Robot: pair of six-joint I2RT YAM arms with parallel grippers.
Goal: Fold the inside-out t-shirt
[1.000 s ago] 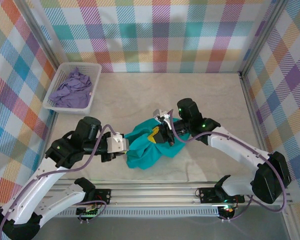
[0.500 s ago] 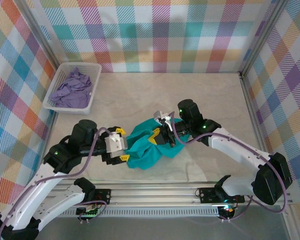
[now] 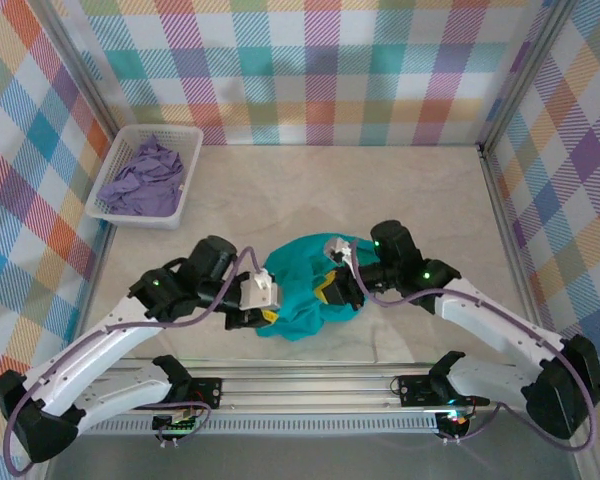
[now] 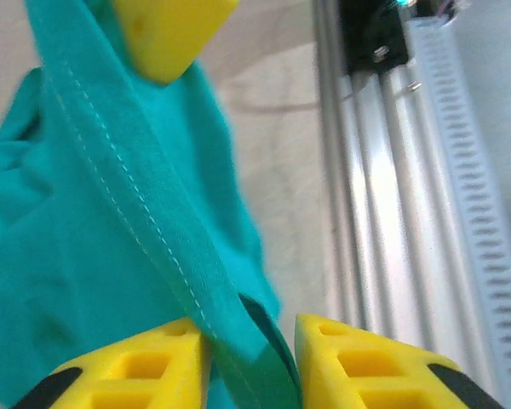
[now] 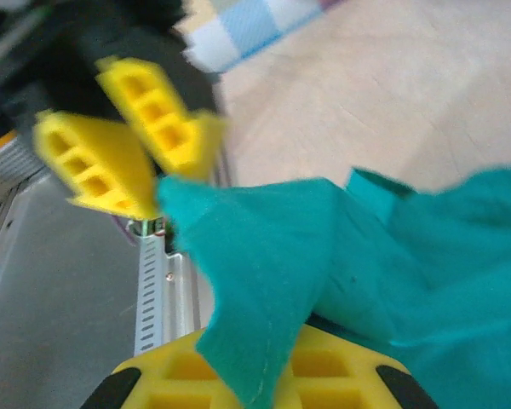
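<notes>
The pale marbled counter (image 3: pixel 380 190) carries everything.

The left arm (image 3: pixel 110 330) rises from the near-left corner of the counter. It bends at the elbow, and its forearm lies low and points right, towards the middle of the near edge. The right arm (image 3: pixel 490 315) comes in from the near-right corner as a long sweep, with its wrist turned left, so the two wrists face each other over the cloth.

A white slatted basket (image 3: pixel 195 180) stands at the far-left corner and holds a crumpled lavender garment (image 3: pixel 140 180).

The inside-out t-shirt (image 3: pixel 300 290), plain teal, lies bunched in a heap near the middle of the near edge, between the two wrists. The heap's long axis runs on a slant, from near-left to far-right.

The left end effector (image 3: pixel 265 305) sits at the heap's left side. In its own wrist view (image 4: pixel 251 358) a stitched hem band runs down between the yellow fingers (image 4: pixel 145 366), which stand a little apart around the t-shirt. From the right wrist the same fingers (image 5: pixel 94 175) appear slightly apart, with a corner of teal fabric at their tips.

The right end effector (image 3: pixel 330 290) is at the heap's right side. Its jaws (image 5: pixel 255 371) are pressed together on a fold of the t-shirt that rises up out of them.
</notes>
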